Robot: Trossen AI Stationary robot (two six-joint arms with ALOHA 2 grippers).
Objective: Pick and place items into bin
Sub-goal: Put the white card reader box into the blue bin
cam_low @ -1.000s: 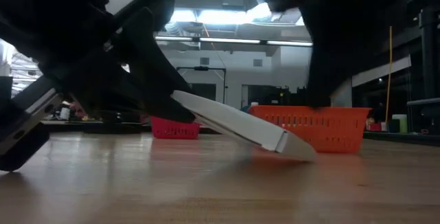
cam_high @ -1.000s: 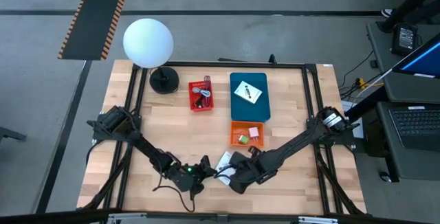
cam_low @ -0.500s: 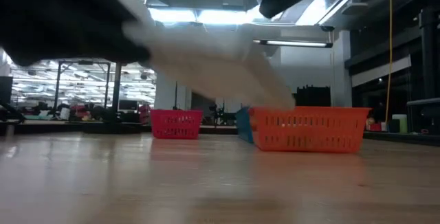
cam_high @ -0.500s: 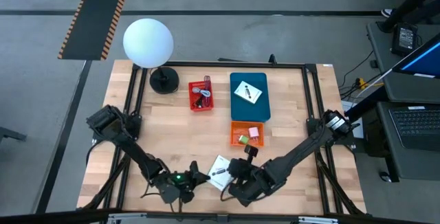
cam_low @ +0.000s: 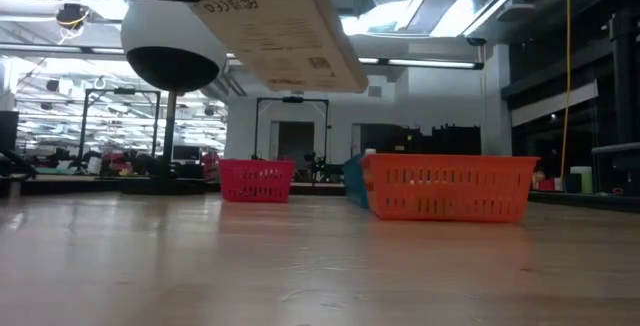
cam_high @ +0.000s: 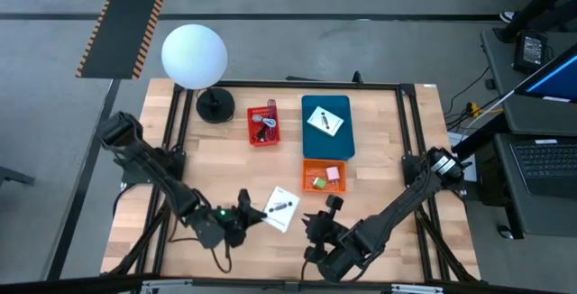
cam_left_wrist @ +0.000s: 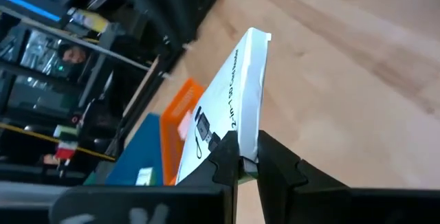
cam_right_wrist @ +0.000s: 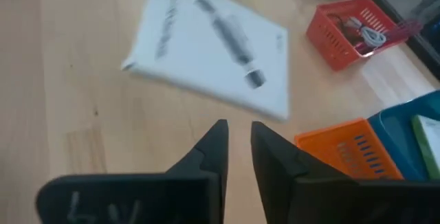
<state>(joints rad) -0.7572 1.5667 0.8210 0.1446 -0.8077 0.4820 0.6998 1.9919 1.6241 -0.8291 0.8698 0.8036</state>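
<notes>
A flat white card with black marks (cam_high: 281,209) hangs in the air above the table's near middle; the low view shows the card (cam_low: 280,21) well above the wood. My left gripper (cam_high: 253,215) is shut on it. My right gripper (cam_high: 331,206) floats just right of the card, fingers a narrow gap apart, holding nothing; its wrist view looks down on the card (cam_right_wrist: 213,56). The orange bin (cam_high: 323,175) holds a green cube and a pink square. The red bin (cam_high: 263,124) holds cables. The blue bin (cam_high: 326,127) holds another white card. My left gripper pinches the card between its two fingers at the edge nearest the arm (cam_left_wrist: 248,157). The fingers come from the table's left, roughly level. The card is lifted clear of the table and sticks out past the fingertips toward the right, tilted.
A white globe lamp (cam_high: 194,55) on a black base (cam_high: 215,106) stands at the far left corner. The orange and blue bins sit right of the table's middle, the red bin left of it in the far part. Bare wood (cam_high: 207,168) lies between the lamp and my left arm.
The card leaned with one edge on the table; my left gripper has raised it clear and carried it slightly toward the far edge. My right gripper has drawn away from the card toward the right, and its arm has swung toward the near edge.
</notes>
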